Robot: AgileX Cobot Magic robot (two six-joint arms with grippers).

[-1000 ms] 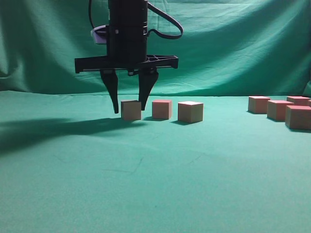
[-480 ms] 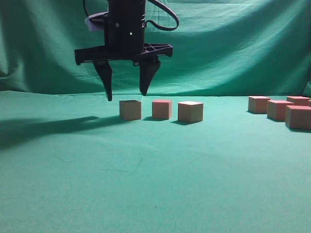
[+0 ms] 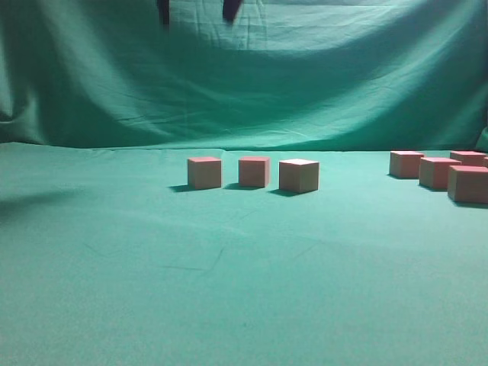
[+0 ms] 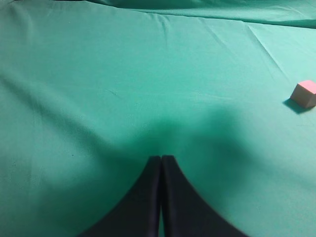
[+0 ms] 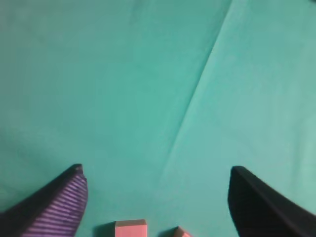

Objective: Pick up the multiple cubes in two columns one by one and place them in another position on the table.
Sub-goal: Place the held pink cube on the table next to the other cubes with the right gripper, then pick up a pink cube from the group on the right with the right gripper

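Your right fingers (image 5: 157, 197) stand wide apart and empty, high above the bench (image 3: 229, 290); your left fingers (image 4: 161, 170) are pressed together, holding nothing. Three cubes (image 3: 252, 172) sit upright in a left-to-right row at mid-bench, slightly apart, and four more cluster at far right (image 3: 446, 172).

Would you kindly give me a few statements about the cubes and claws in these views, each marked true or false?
1. Three cubes sit in a row on the table. True.
2. The right claw grips a cube. False: it is open and empty, above the cubes.
3. The left claw is shut. True.
4. More cubes lie at the far right. True.
5. The row's cubes are stacked. False: they stand side by side, apart.
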